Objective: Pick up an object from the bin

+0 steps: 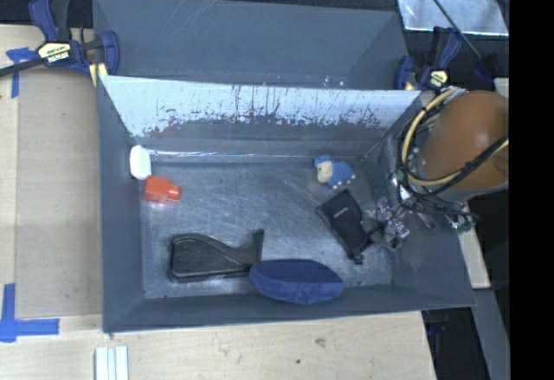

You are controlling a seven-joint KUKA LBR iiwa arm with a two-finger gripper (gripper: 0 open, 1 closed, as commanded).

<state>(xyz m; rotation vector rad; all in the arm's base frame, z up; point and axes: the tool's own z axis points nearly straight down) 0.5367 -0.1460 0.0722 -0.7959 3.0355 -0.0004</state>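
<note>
Gripper (387, 229) low at right side of bin (117, 222), just beside black flat block (344, 221) lying tilted on floor; open or closed, cannot tell. For sound grasp: centre over block, straddle narrow width, keep clear of wall.

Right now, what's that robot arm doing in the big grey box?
The arm comes in from the right, and its gripper is down low at the right side of the bin, right next to a flat black block. Whether it has grabbed the block is hard to tell. A small blue and yellow thing lies just behind. Further left lie a dark blue oval pad, a black handle-shaped tool, an orange piece and a white piece.
</note>
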